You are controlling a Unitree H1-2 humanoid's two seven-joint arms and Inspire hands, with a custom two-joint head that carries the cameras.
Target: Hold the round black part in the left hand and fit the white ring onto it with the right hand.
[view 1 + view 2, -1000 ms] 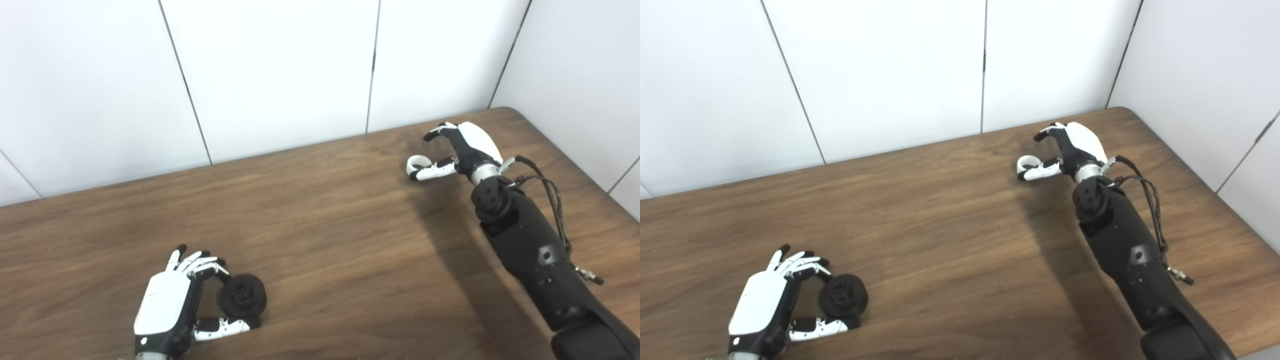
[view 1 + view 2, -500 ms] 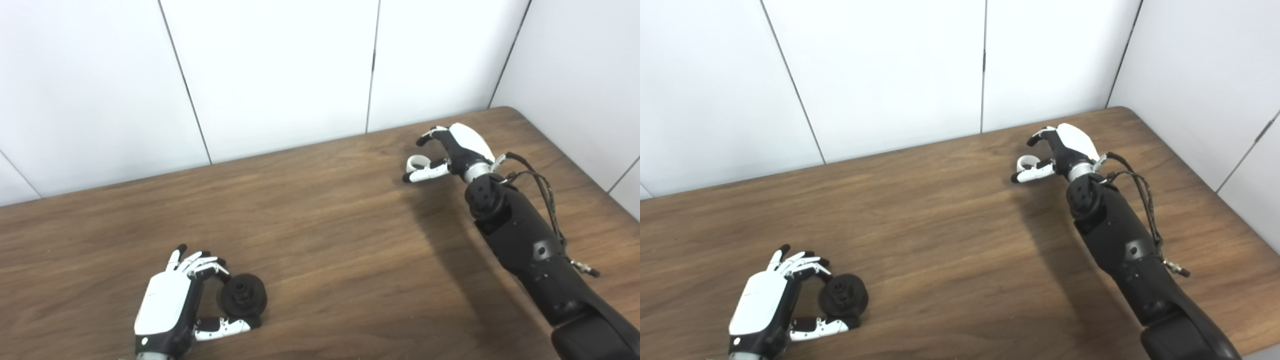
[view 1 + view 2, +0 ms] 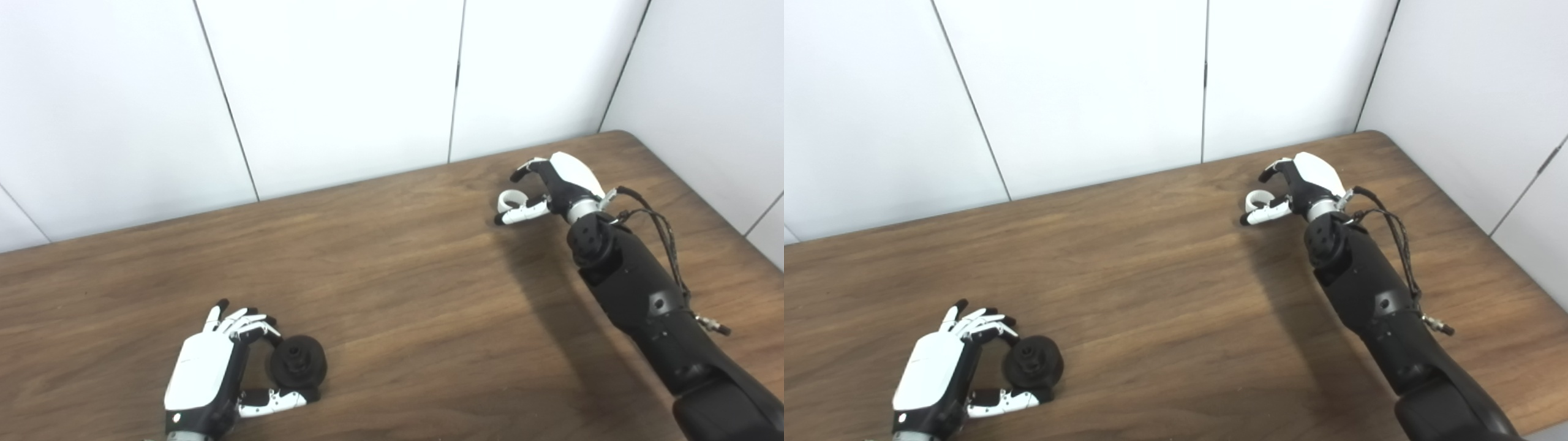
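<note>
Looking down on a brown wood-grain desk (image 3: 392,294), we see both hands well apart, one at each end. The left hand (image 3: 211,373) sits at the near left edge with its fingers (image 3: 245,323) curled over the top of the round black part (image 3: 298,362) and its thumb (image 3: 272,401) under the part's near side. The part lies flat on the desk, face up, with a small hub in the middle. We read the left hand as cupping the part loosely; whether it truly clamps it we cannot tell, since a gap shows between palm and part.

The right hand (image 3: 554,184) is at the far right of the desk, near the rounded back corner. Its fingers are curled and its thumb (image 3: 517,214) sticks out leftward. The white ring (image 3: 512,199) lies just beside the thumb, between thumb and curled fingers. We cannot tell if the hand pinches the ring or only brackets it.

The right forearm (image 3: 643,306) is black, with a cable loop (image 3: 664,239) along its outer side, and throws a long shadow on the desk. The wide desk surface between the two hands is bare wood. White wall panels (image 3: 343,86) with dark seams stand behind the desk and along its right side.
</note>
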